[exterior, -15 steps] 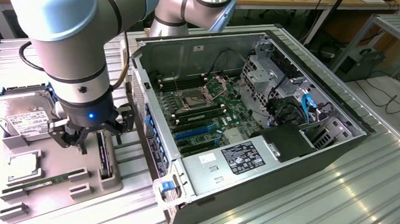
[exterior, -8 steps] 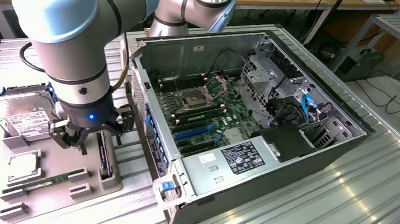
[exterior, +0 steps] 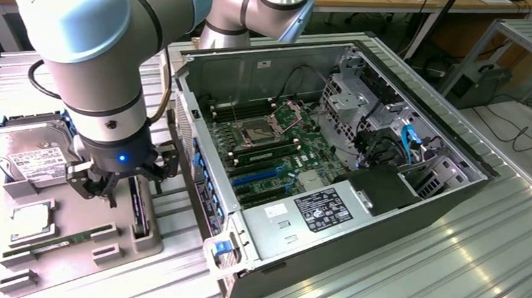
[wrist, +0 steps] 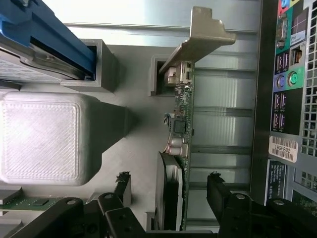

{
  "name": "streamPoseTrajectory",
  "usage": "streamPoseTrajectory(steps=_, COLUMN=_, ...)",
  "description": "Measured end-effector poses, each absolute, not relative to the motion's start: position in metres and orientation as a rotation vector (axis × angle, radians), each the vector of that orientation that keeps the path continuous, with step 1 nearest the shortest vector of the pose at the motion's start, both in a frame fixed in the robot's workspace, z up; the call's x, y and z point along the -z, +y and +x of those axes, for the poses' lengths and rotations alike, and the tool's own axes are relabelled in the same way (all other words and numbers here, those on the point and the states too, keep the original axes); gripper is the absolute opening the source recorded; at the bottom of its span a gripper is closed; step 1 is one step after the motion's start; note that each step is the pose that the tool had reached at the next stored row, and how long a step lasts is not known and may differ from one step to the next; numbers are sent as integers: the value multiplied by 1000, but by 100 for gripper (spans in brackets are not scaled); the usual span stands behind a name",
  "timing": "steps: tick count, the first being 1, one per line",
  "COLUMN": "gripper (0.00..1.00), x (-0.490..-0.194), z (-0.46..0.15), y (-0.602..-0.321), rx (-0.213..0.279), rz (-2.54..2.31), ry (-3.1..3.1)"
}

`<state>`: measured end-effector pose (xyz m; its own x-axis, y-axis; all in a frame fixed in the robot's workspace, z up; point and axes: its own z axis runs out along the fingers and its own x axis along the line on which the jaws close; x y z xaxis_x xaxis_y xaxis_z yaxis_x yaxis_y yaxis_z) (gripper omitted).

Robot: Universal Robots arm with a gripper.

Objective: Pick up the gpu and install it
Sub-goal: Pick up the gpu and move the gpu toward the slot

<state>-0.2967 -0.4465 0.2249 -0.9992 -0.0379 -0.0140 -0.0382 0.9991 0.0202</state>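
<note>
Hanging open, the black two-fingered pincer (wrist: 168, 188) is gripping nothing. Its fingers (wrist: 121, 186) are sitting one on each side of the gpu (wrist: 181, 124), with a gap on both sides.

The gpu is a thin green card, standing up on its edge. A black chunky block is sticking out from one face, close to the pincer. A bent silver metal bracket (wrist: 200, 37) is capping the far end. The gpu is resting in a slot of the flat gray plastic tray (exterior: 75, 211), just beside the big open computer case (exterior: 443, 197).

The tray is holding four things. The gpu is the one nearest the case. Farther from the case, one silver boxy hard drive with a white label (exterior: 28, 155) is lying flat. One small square silver chip (exterior: 29, 219) and one long thin green memory stick (exterior: 51, 242) are lying there too.

The case is lying on its side with its cover off. Inside, one wide green main board (exterior: 266, 145) is showing, and one silver power box with a black label (exterior: 308, 215) is sitting next to it.
</note>
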Motion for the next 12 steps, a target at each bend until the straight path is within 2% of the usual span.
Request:
streamPoseTrajectory(steps=2, gripper=71, x=-225, z=-296, y=-447, rx=-32, rz=-59, ry=3127)
streamPoseTrajectory(steps=4, gripper=57, x=-225, z=-296, y=-447, rx=-38, rz=-58, ry=3127)
streamPoseTrajectory(steps=5, gripper=56, x=-225, z=-296, y=-447, rx=-41, rz=-58, ry=3127)
streamPoseTrajectory(steps=6, gripper=49, x=-225, z=-296, y=-447, rx=-43, rz=-58, ry=3127)
streamPoseTrajectory(steps=12, gripper=49, x=-225, z=-297, y=-447, rx=-44, rz=-58, ry=3127)
